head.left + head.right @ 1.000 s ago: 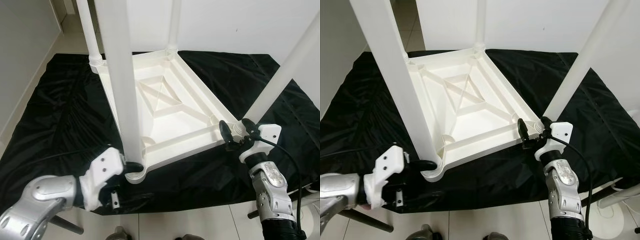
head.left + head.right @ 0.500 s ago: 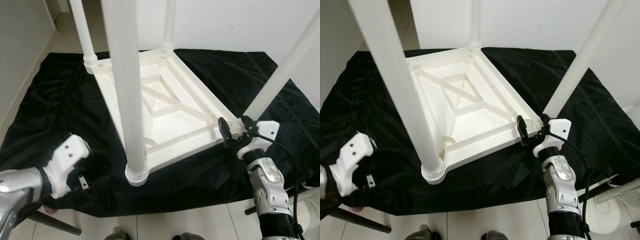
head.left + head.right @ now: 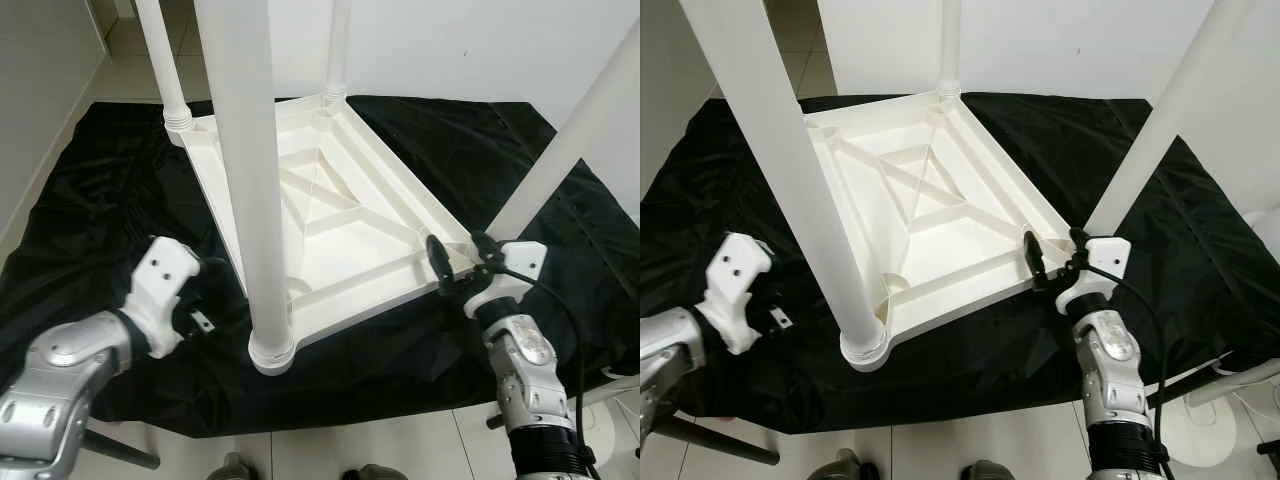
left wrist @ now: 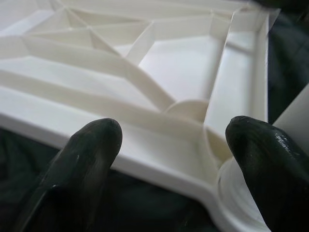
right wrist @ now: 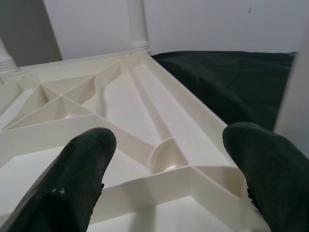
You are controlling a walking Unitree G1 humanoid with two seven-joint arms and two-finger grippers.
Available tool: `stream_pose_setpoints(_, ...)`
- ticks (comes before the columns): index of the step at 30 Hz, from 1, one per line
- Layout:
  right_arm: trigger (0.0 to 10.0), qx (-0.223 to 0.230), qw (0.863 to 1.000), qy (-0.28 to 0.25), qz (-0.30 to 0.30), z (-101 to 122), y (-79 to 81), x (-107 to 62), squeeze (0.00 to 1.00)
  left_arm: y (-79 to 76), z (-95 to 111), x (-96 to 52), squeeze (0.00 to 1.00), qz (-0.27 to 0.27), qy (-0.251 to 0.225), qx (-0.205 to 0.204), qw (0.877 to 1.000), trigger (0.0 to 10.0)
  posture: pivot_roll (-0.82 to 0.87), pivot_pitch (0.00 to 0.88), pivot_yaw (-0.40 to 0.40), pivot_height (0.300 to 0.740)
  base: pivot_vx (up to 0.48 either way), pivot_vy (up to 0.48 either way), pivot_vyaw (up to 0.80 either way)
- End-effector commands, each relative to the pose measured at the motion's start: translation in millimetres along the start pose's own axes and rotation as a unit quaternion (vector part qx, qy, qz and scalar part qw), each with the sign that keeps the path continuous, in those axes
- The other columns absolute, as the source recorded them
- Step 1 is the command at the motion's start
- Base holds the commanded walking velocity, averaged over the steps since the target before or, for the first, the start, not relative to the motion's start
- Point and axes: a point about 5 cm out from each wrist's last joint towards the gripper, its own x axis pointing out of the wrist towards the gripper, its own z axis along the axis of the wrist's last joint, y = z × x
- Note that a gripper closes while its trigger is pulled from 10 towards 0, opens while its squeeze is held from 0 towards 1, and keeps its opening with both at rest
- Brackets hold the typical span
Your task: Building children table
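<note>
Right gripper (image 3: 455, 268): fingers spread wide, holding nothing; poised at the near right corner of the tabletop, one finger over the inner rim, the other by the corner leg.
Left gripper (image 4: 169, 145): fingers apart, empty; just off the near left edge, facing the corner socket, not touching it.
Tabletop (image 3: 330, 215): white plastic, upside down, ribbed underside up, cross brace in the middle; lies flat on the cloth between the two grippers.
Near left leg (image 3: 248, 170): upright in its corner socket, beside the left gripper.
Near right leg (image 3: 570, 150): leans outward from the corner at the right gripper.
Far legs (image 3: 165, 70): two, standing at the far corners.
Cloth (image 3: 110, 200): black, wrinkled, spread over a work table on the tiled floor (image 3: 330, 445).
</note>
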Motion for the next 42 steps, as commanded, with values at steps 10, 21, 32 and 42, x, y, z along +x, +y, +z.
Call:
stream_pose_setpoints(10,10.0,-0.012,0.999,0.03,0.01,-14.4,18.8,-7.6,0.0,-34.4,17.8,33.4,0.0,-0.001,-0.078,-0.043,0.996,10.0,-0.08,0.054,-0.02,0.74,0.0,0.0,0.0)
stream_pose_setpoints(21,10.0,-0.045,0.989,0.069,-0.12,-32.8,16.4,-20.5,0.0,-49.9,26.2,70.9,0.0,0.002,-0.095,-0.07,0.993,10.0,-0.1,0.064,-0.016,0.74,0.0,0.0,0.0)
stream_pose_setpoints(32,10.0,-0.037,0.965,0.066,-0.252,-35.9,2.3,-32.3,0.0,-57.6,33.0,91.1,0.0,-0.023,-0.132,-0.077,0.988,10.0,-0.12,0.069,-0.01,0.74,0.0,0.0,0.0)
stream_pose_setpoints(42,10.0,0.019,0.94,0.005,-0.34,-20.0,-4.7,-24.6,0.0,-59.3,35.1,108.1,0.0,-0.035,-0.141,-0.095,0.985,10.0,-0.13,0.057,-0.002,0.74,0.0,0.0,0.0)
